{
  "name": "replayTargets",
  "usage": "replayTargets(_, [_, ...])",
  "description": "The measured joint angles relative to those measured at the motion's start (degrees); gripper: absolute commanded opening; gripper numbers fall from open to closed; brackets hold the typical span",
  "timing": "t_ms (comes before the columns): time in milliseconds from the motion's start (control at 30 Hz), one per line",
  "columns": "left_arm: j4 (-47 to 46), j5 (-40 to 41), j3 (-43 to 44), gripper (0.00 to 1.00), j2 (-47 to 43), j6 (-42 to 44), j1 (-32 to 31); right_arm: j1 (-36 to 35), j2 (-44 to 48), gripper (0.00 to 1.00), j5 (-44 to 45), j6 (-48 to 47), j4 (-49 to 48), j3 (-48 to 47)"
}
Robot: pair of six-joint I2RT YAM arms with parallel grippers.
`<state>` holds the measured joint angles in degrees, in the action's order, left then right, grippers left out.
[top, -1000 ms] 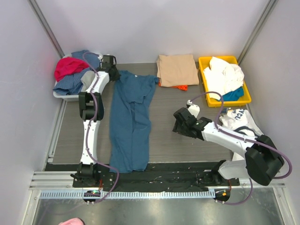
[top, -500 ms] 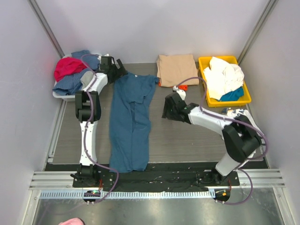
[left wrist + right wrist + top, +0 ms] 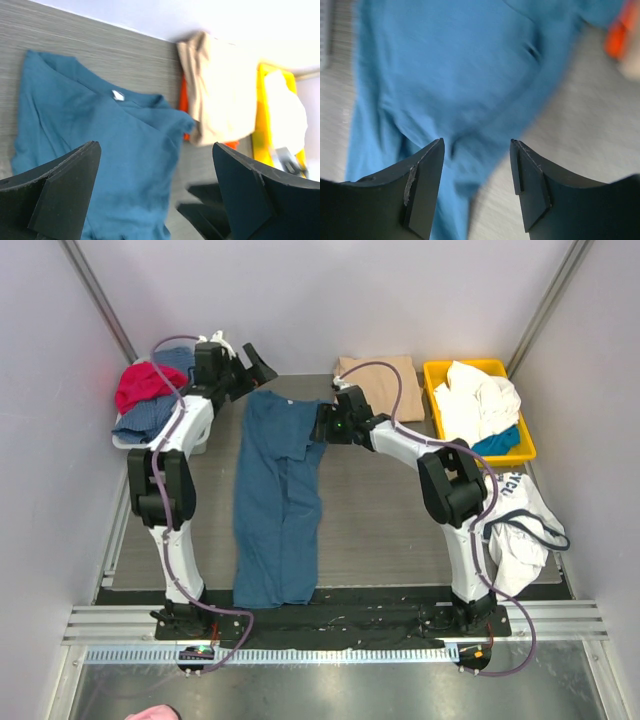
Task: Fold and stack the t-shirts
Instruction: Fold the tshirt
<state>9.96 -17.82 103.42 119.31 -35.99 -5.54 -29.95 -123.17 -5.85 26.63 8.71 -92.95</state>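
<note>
The dark teal-blue t-shirt (image 3: pixel 275 490) lies lengthwise on the table, doubled along its length, collar at the far end (image 3: pixel 118 95). The tan-beige t-shirt (image 3: pixel 380 385) rests folded at the back, on the orange one, whose edge peeks out (image 3: pixel 184 100). My left gripper (image 3: pixel 258 365) hovers open above the collar end (image 3: pixel 156 145), holding nothing. My right gripper (image 3: pixel 322 426) hangs open over the teal shirt's right sleeve edge (image 3: pixel 476 141), with cloth below its fingers but none between them. Its dark fingers (image 3: pixel 205 212) show in the left wrist view.
A white bin (image 3: pixel 128 440) with red and blue clothes stands at the back left. A yellow bin (image 3: pixel 432 375) with white and teal clothes stands at the back right. A white printed garment (image 3: pixel 515 515) lies at the right edge. Walls close in both sides.
My left gripper has opened and risen from the collar end of the teal shirt. My right arm has swung left across the table to the shirt's right edge, its jaws widening.
</note>
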Motion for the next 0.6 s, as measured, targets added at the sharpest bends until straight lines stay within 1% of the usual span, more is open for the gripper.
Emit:
replayTargets(133, [-1.73,-1.36,-7.15,1.0,-7.34,0.44,-0.72,0.35,-5.05,0.63,-7.41,-2.89,-1.64,-7.21])
replayTargets(333, [-3.41,-1.46,-21.53,1.0,-18.49,1.64,-2.21,1.2,-11.91,0.64,-16.57,-2.73,-3.91,-14.75])
replayTargets(467, [-3.52,-1.51,-28.41,1.0,-23.54,2.23,-2.71,2.43,-15.82,0.64,-19.69,-1.38,-4.5,-17.22])
replayTargets(600, [-3.34,-1.44,-33.33,1.0,-27.34,3.08,-2.69,3.96,-19.19,0.65,-21.53,0.63,-4.94,-19.32])
